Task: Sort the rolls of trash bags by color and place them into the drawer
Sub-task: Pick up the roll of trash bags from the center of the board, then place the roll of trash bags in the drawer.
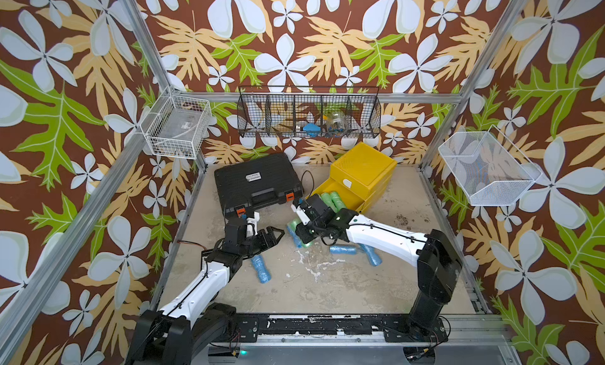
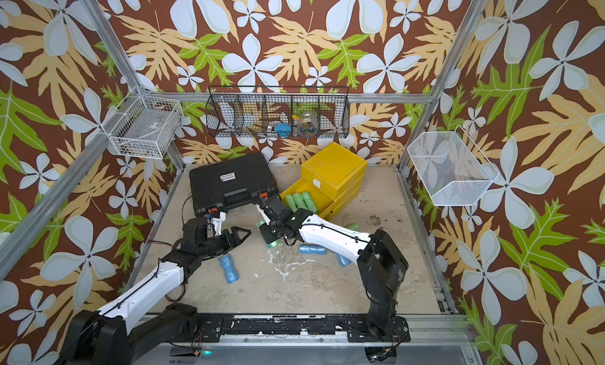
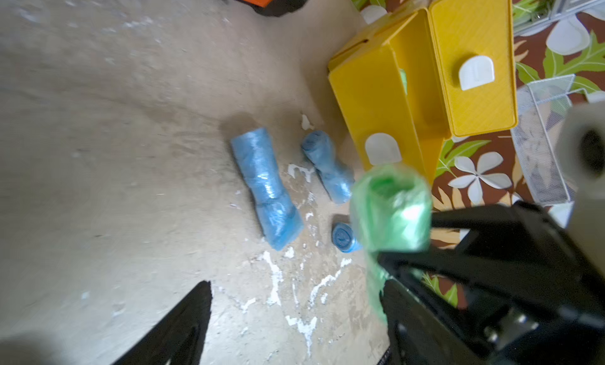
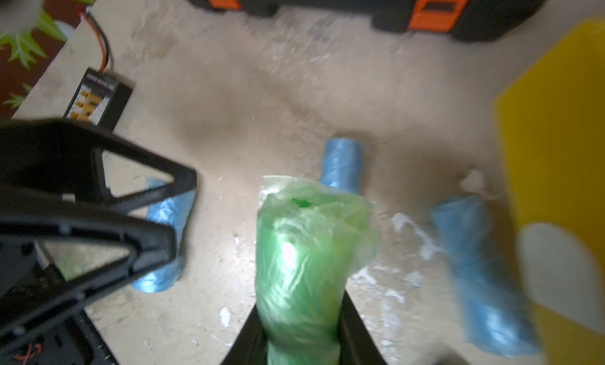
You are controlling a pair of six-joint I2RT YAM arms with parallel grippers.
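Note:
My right gripper [image 4: 301, 314] is shut on a green roll of trash bags [image 4: 307, 248], held just above the table in front of the yellow drawer unit [image 1: 363, 170]. That same green roll [image 3: 389, 209] shows in the left wrist view too. The bottom drawer [image 1: 319, 191] is pulled out and holds three green rolls [image 1: 330, 199]. Blue rolls lie on the table in both top views: [image 1: 261, 269], [image 1: 343, 249], [image 1: 371, 254], [image 2: 229, 269]. My left gripper [image 1: 275, 234] stands open and empty just left of the right gripper [image 1: 296, 235].
A black tool case [image 1: 255, 183] with orange latches lies at the back left, beside the drawer unit. Wire baskets hang on the walls: white [image 1: 178, 131], black [image 1: 307, 114] and white [image 1: 487, 170]. A small black box with a cable [image 4: 98, 98] sits near the left edge.

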